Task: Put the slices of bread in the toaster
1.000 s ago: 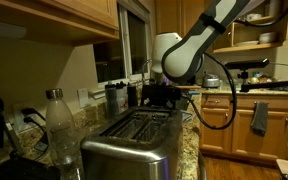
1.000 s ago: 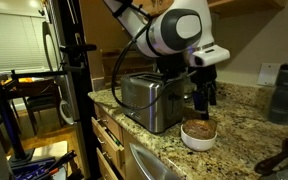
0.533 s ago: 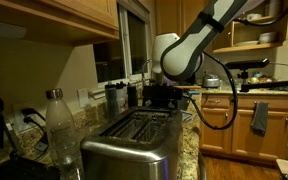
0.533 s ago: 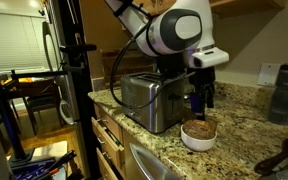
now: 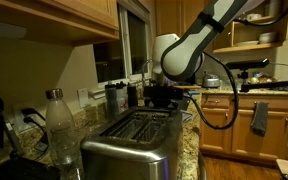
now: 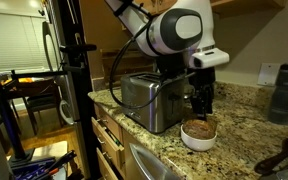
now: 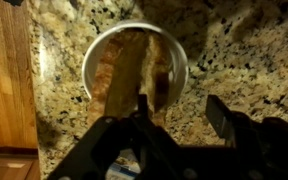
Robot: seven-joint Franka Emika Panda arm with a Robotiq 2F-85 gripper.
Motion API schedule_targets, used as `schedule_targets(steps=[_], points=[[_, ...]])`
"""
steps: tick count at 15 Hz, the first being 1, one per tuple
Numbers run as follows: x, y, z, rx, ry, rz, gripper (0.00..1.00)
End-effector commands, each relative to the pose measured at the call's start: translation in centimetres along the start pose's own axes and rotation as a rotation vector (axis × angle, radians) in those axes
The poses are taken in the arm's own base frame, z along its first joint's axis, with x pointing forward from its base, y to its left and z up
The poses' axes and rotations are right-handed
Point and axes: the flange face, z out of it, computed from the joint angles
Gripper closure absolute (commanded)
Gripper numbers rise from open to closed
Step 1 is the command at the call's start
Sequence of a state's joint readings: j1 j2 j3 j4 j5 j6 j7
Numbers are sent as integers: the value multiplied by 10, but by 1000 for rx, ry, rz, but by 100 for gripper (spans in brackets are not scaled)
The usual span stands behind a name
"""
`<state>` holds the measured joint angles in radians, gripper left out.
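Dim kitchen, wood cabinets [image 6: 109,150] below gripper [image 6: 201,106]. Speckled granite counter [image 7: 244,50] directly underneath. Toaster [image 6: 148,100] just beside, on same counter. Clear bottle [image 5: 59,125] beyond toaster's far side. White bowl [image 7: 182,60] right under fingertips; bread slices [image 7: 134,65] standing on edge inside. Jaws spread, grasping nothing; one finger [image 7: 141,108] over bread.

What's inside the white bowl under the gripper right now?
The white bowl holds the slices of bread, at least two, standing on edge side by side. Its bottom is hidden beneath them, and the gripper covers their near ends.
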<state>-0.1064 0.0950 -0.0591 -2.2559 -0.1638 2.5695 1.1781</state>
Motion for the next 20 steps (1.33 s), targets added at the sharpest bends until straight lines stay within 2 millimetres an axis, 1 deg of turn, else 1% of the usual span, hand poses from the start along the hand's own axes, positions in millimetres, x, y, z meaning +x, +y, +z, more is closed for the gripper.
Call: schedule_targets(steps=[1,5,6,7,8,9,20], points=[[0,3,-4,-15,-5,-6,67],[0,3,-4,-20,-7,-5,91],[0,3,-5,-21,-6,-5,91],[0,3,-5,-22,-6,-4,94],[1,4,-5,-24,-6,-3,94],[1,4,-5,-24,-6,-2,90],[1,8,-10,-24,1,2,90]])
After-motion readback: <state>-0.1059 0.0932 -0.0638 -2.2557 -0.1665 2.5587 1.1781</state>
